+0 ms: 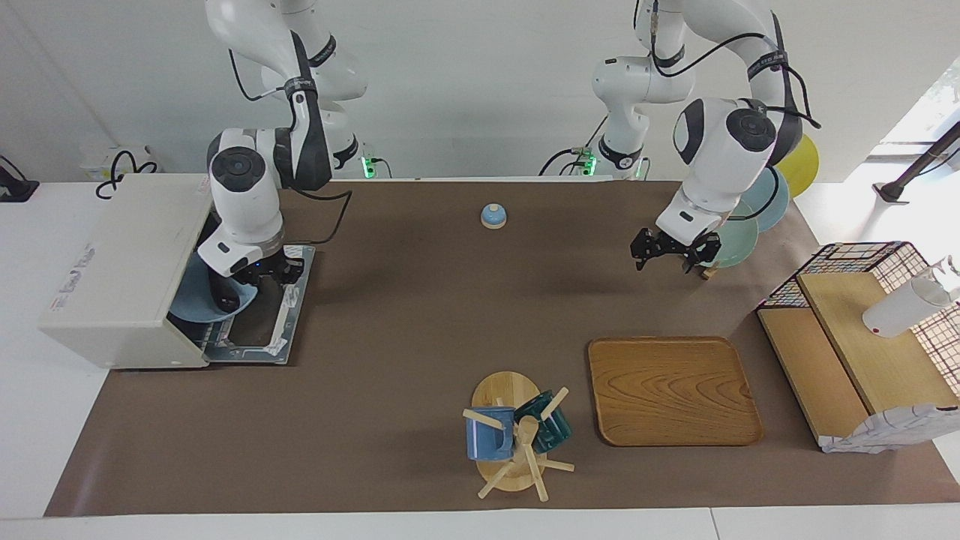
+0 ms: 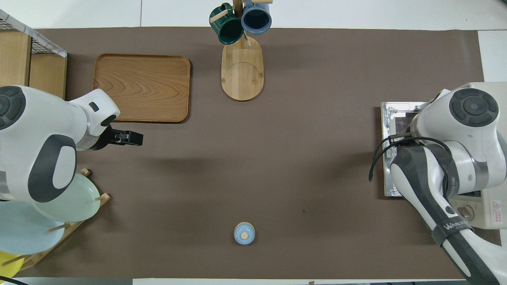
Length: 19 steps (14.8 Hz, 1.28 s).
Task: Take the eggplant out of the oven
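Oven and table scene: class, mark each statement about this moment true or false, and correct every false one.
1. The oven door is folded down open. True.
2. The right gripper is at the oven's mouth, over a blue plate. True.
3. The left gripper holds the eggplant over the wooden tray. False: it holds nothing and hangs near the plate rack; no eggplant shows in either view.
4. Both mugs stand on the wooden tray. False: the teal mug and the blue mug hang on the mug tree.
5. A small blue bell sits on the mat. True.
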Each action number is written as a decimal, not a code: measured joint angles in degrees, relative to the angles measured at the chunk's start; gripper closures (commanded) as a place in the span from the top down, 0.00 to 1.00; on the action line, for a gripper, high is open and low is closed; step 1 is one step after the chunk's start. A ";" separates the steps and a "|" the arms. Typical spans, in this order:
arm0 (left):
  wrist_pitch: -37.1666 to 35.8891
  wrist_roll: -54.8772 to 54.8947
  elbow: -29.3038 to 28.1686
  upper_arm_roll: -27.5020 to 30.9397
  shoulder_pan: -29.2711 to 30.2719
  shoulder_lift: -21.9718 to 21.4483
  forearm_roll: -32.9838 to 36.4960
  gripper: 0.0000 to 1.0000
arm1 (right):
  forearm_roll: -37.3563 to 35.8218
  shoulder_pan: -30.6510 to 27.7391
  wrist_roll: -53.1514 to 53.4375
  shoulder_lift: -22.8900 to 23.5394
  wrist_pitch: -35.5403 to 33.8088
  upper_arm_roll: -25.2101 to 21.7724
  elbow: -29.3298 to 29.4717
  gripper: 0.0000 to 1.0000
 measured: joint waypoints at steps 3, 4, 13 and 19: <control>0.00 -0.74 0.01 0.00 0.00 0.00 0.00 1.00 | 0.00 -0.56 -1.10 -0.62 0.34 -0.07 -0.99 0.39; 0.01 -0.82 0.01 0.00 0.00 0.00 0.00 1.00 | 0.00 -0.83 -1.68 -0.78 0.34 -0.08 -1.12 0.38; 0.09 -1.55 0.12 0.08 0.00 -0.06 0.00 1.00 | -0.19 -0.84 -3.13 -1.06 0.01 0.10 -0.26 0.38; 0.09 -1.57 0.12 0.09 0.00 -0.06 0.00 1.00 | -0.48 -0.90 -4.92 -1.06 -1.72 -0.04 -0.19 0.39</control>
